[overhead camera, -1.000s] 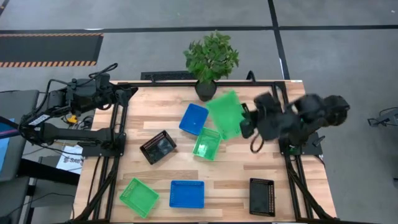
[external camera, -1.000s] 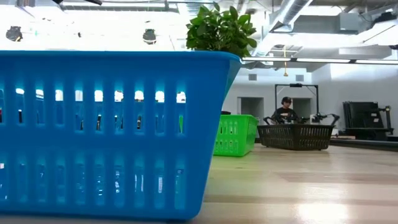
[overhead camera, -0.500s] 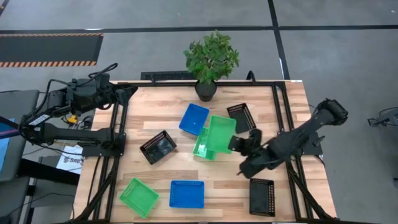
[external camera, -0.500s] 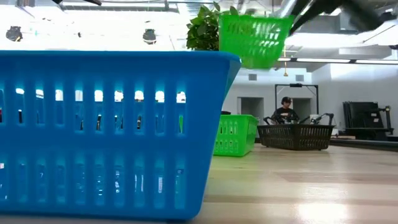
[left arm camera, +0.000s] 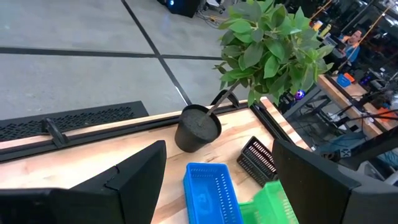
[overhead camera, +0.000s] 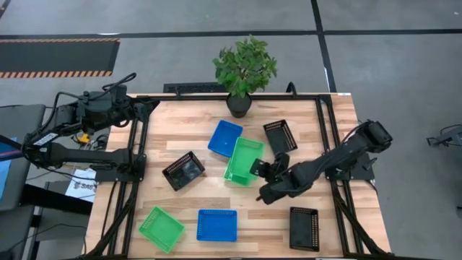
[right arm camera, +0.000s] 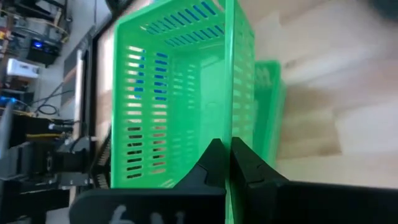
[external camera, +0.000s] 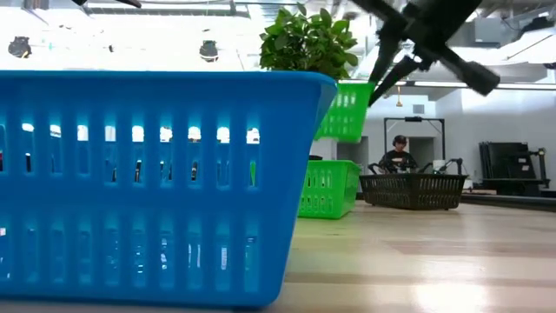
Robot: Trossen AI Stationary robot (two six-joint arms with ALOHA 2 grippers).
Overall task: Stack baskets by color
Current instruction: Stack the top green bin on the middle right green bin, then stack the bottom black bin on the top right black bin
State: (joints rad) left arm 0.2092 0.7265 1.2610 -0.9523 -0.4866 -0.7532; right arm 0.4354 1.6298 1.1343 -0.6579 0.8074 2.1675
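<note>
One green basket hangs tilted above a second green basket mid-table, its wall pinched by the right gripper. The left gripper waits spread wide at the table's left edge.

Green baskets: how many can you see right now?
3: one held by the right end effector at table centre, one directly beneath it, one at the near-left corner. None appear hidden.

glossy perforated plastic green basket, pale matt wood-plank table, matt black gripper
</note>
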